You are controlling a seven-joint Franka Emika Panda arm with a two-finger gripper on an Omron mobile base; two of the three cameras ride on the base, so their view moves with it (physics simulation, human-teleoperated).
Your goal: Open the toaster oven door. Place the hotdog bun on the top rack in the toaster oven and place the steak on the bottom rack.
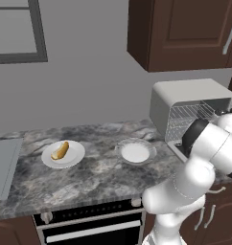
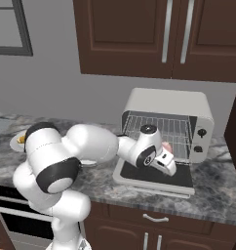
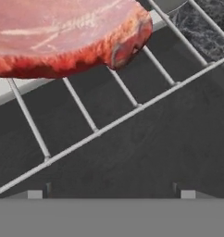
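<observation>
Pink steak (image 3: 63, 37) lies on the bottom rack (image 3: 109, 125) inside the toaster oven (image 2: 168, 105), so I read my end effector (image 2: 167, 163), fingers apart and empty, as done here, while the bun (image 1: 60, 150) waits on its plate (image 1: 75, 158) across the tabletop (image 1: 98, 177).

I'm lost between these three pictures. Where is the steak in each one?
Left base view: I can't make it out; the arm covers the toaster oven mouth.
Right base view: a pink sliver behind the hand.
Hand view: steak on wire rack, top left.
Shared landmark: the toaster oven.
</observation>
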